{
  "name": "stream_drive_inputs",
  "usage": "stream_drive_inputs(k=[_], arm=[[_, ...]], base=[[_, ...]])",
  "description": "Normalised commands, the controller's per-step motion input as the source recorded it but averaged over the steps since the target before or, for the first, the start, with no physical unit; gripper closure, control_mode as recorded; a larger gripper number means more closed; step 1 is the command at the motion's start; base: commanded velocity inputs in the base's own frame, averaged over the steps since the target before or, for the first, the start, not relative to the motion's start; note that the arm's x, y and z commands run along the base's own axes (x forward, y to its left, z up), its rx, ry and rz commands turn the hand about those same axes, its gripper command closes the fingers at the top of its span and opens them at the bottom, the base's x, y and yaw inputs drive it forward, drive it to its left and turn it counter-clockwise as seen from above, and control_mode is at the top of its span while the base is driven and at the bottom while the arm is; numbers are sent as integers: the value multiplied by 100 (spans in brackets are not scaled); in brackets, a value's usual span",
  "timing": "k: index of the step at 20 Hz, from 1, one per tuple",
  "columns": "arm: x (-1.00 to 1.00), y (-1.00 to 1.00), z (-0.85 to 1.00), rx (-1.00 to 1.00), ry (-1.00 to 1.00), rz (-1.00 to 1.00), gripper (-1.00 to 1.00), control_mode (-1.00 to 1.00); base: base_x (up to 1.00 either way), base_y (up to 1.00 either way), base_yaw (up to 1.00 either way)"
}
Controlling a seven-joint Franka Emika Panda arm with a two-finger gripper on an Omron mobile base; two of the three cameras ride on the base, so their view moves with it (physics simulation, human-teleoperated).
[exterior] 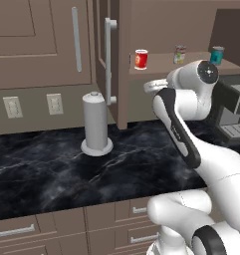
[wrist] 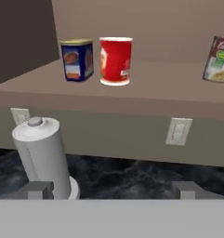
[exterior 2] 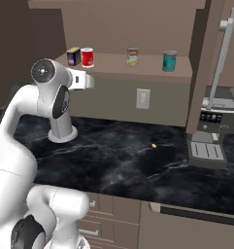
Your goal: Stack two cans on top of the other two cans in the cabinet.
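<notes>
**Hand view: open jaws face three unstacked cans**

Hand view, nearest first: the gripper (wrist: 111, 189) hangs below shelf height with its two grey fingertips spread wide and nothing between them, so no can is held. Just beyond stands the white paper-towel roll on its round base (wrist: 41, 155) on the black marbled counter (wrist: 132, 176), close enough that a low reach would likely clip it. Farther back, on the brown wooden cabinet shelf (wrist: 146, 95), the dark blue can with white label (wrist: 77, 59) and the red can with pale label (wrist: 115, 60) stand upright just beside each other. The pale-labelled can (exterior 2: 132, 56) and, out of this view, the teal can with silvery top (exterior 2: 169, 61) stand apart to the right. Nothing is stacked yet; the wide jaws suit a side-on grab, probably of the red can.
</notes>
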Motion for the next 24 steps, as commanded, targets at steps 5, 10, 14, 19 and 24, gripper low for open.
stream_drive_inputs(k=[5,10,14,19,24], arm=[[40,0,51,1,0,-1,-100,-100],[39,0,35,0,-5,0,-100,-100],[33,0,19,2,0,0,-100,-100],[26,0,5,8,7,0,-100,-100],[28,-3,-7,7,8,0,-100,-100]], base=[[0,0,0],[0,0,0],[0,0,0],[0,0,0],[0,0,0]])
